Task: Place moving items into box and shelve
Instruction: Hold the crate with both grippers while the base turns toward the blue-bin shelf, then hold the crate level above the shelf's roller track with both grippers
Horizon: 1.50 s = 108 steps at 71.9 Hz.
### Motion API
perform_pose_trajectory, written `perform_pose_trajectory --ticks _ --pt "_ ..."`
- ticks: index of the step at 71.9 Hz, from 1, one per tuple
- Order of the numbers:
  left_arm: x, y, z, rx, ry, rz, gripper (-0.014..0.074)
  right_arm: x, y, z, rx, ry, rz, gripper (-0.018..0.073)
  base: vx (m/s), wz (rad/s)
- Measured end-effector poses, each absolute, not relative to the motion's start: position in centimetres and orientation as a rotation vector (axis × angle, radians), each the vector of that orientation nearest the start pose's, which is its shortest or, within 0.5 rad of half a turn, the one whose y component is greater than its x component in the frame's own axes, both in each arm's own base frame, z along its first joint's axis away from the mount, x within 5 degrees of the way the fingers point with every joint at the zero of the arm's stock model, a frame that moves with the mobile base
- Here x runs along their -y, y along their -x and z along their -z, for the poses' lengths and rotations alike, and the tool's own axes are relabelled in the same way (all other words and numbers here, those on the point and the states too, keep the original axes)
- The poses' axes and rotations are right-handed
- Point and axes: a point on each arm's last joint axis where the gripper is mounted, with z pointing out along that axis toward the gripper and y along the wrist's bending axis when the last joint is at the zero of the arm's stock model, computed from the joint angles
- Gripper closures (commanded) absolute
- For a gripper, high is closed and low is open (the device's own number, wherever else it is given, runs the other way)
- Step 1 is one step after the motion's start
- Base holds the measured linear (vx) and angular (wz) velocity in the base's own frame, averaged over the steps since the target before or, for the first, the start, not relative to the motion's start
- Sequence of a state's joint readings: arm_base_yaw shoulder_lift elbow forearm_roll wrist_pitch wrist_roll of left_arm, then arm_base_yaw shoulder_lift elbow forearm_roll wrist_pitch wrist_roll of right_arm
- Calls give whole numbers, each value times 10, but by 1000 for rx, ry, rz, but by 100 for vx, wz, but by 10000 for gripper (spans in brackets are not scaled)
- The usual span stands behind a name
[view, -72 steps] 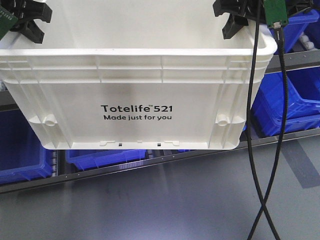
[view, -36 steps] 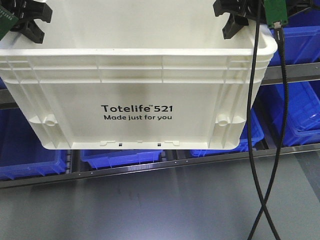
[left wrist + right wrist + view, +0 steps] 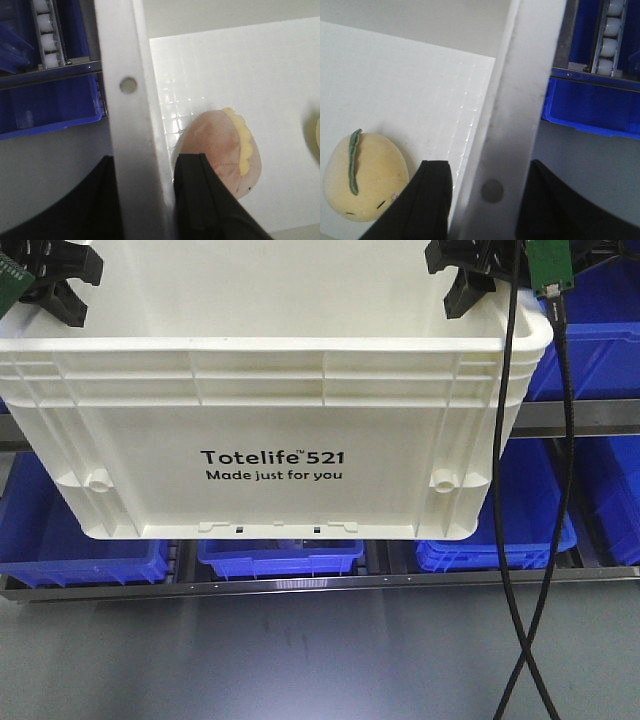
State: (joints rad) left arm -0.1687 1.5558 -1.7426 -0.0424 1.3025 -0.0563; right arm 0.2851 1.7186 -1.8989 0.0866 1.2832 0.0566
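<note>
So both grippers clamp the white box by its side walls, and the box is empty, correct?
Not empty. The left wrist view shows a pink item on the box floor, the right wrist view a yellow item. The left gripper and right gripper do clamp its walls.

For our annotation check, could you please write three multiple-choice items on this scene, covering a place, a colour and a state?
1. Where is the yellow item? A shelf; B inside the box; C floor.
2. What colour are the shelf bins? A red; B green; C blue.
3. How is the box held? A standing on the floor; B resting on a shelf; C gripped at both side rims.
Answers: 1B, it lies on the box's white bottom; 2C, blue shows below it; 3C, left pincer and right pincer each straddle a rim.
</note>
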Motion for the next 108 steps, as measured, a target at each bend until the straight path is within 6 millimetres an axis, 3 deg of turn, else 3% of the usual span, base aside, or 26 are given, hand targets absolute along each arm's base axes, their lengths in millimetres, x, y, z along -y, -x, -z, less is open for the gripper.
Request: perform_pose_trajectory --ticks 108 --pt "57 -312 -417 -2601 -146 142 597 -110 -347 -407 -2583 295 -241 562 10 0"
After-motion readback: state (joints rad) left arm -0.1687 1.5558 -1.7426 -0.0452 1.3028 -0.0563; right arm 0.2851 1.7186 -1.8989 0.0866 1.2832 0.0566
